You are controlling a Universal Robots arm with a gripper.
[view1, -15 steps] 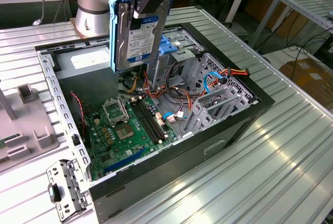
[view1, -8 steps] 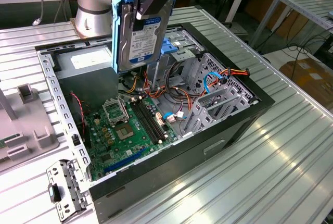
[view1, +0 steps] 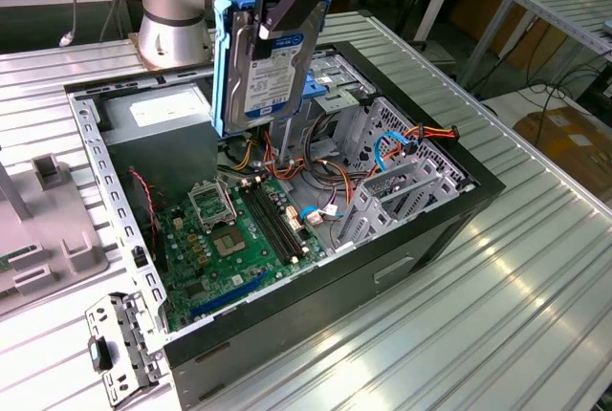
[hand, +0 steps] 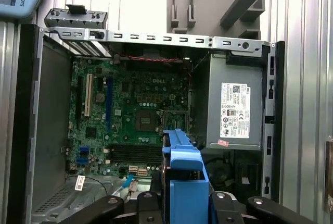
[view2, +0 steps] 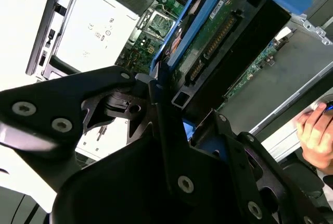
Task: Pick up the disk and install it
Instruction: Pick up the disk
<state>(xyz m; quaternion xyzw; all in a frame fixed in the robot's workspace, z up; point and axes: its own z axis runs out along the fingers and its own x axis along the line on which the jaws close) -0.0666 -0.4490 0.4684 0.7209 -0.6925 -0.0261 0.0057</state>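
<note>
The open computer case [view1: 382, 268] lies on its side below the claw, with the motherboard [view1: 239, 239] facing up, so its bays can be reached from above. The disk [view1: 277, 76] hangs upright just under the claw [view1: 277, 5], which is clenched across its flat faces, seemingly edge-down for sliding in. The disk partly hides the drive cage [view1: 342, 75] beneath; the arm is cut off above.

The flat rectangular dark-metal disk [view1: 260, 57] has a smooth, half-glossy white paper label [view1: 274, 72] and matt blue plastic side rails [view1: 222, 67]. The black gripper [view1: 271, 11] holding it looks like matt metal with bright screws [view2: 186, 184]. Inside the open black sheet-metal computer case [view1: 287, 330], the green motherboard [view1: 225, 239] shines lightly and the grey metal power-supply box [hand: 234, 73] is dull, with a paper sticker [hand: 235, 110]. Around the case, the ribbed aluminium table [view1: 497, 315] has satin shine.
</note>
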